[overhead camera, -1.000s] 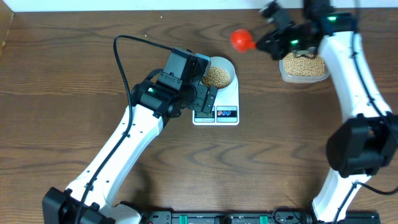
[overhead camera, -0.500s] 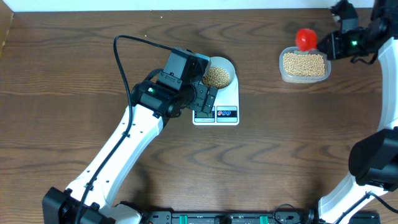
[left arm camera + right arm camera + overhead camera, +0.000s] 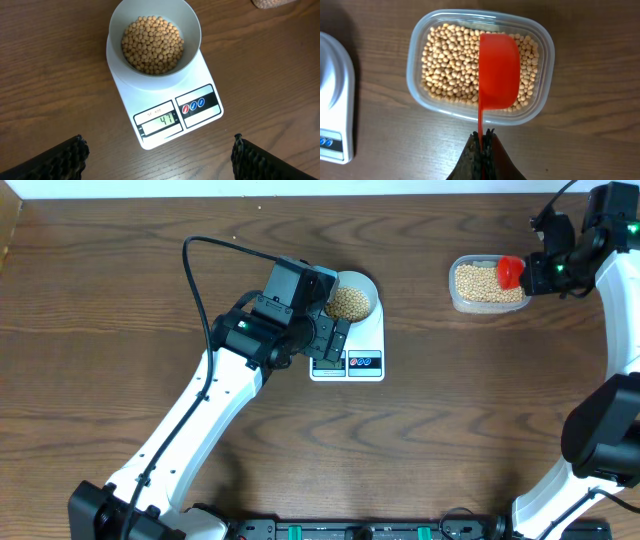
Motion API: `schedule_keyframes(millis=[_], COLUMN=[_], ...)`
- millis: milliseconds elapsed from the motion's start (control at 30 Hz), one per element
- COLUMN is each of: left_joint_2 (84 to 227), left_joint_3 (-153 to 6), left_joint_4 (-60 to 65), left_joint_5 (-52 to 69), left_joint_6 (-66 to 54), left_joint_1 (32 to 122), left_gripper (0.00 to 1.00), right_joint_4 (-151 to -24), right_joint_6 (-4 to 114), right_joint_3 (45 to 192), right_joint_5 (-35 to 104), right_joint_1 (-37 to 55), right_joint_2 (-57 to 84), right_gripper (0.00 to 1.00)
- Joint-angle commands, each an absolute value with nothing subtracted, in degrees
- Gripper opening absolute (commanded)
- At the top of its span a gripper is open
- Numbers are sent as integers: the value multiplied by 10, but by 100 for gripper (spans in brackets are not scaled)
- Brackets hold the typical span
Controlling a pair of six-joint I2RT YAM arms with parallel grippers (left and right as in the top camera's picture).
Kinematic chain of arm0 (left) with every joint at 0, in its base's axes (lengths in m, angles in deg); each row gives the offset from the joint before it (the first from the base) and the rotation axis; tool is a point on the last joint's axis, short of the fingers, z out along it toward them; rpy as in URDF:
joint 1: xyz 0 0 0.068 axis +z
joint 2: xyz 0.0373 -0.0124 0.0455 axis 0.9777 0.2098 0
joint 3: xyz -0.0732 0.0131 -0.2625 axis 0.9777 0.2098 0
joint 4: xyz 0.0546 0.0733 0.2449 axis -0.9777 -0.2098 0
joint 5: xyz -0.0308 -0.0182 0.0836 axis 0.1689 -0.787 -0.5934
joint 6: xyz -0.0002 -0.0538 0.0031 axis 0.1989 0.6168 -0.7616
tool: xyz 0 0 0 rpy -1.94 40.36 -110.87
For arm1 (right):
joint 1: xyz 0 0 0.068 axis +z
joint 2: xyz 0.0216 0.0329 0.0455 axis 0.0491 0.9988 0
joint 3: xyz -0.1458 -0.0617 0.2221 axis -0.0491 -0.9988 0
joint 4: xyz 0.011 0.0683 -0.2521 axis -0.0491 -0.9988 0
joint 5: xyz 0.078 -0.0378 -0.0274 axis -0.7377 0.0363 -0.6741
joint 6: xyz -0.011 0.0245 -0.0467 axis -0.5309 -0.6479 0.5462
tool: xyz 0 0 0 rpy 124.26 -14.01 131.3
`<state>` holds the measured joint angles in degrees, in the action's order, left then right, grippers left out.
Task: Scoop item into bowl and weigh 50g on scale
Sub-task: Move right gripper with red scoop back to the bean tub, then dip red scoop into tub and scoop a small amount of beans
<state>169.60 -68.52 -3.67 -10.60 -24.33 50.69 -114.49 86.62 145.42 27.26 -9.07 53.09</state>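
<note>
Beans (image 3: 153, 45) are the story, and most of what we need already sits heaped in the bowl. Biggest first: the desk (image 3: 120, 300), brown wood, carries the scale (image 3: 130, 90) mid-desk toward the far edge and the clear tub (image 3: 546, 60) up by the far right corner. On the scale stands the bowl (image 3: 117, 20), and the display shows a shade under the fifty we want. Our left gripper (image 3: 159, 159) hovers over the scale, fingers spread wide, holding nothing. Our right gripper (image 3: 483, 135) is pressed together on the thin handle of the red scoop (image 3: 499, 70), whose cup hangs over the tub's stock. We judge these beans light, hard and smooth: they'll roll and scatter, so no pinching. We take them by the scoop, gripped at the handle's end, cup level, and only a few.
</note>
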Motion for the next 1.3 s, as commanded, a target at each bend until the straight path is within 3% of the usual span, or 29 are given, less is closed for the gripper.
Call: schedule_keyframes(millis=[0,467,1267], left_joint_2=[1689,1689,1689], left_joint_3=[-685,-685,-685], left_joint_4=[-38,-38,-38], left_joint_5=[-105,-105,-105], left_joint_6=[-242,-242,-242], left_joint_1=[508,508,508], left_gripper=[94,94,94], right_joint_4=[-1120,-1040,-1010], right_joint_6=[847,826,826], right_joint_3=[1426,1349,1335], right_joint_5=[278,255,194], right_joint_1=[-87,-87,-83], right_joint_2=[527,527,527], right_gripper=[1,1,1])
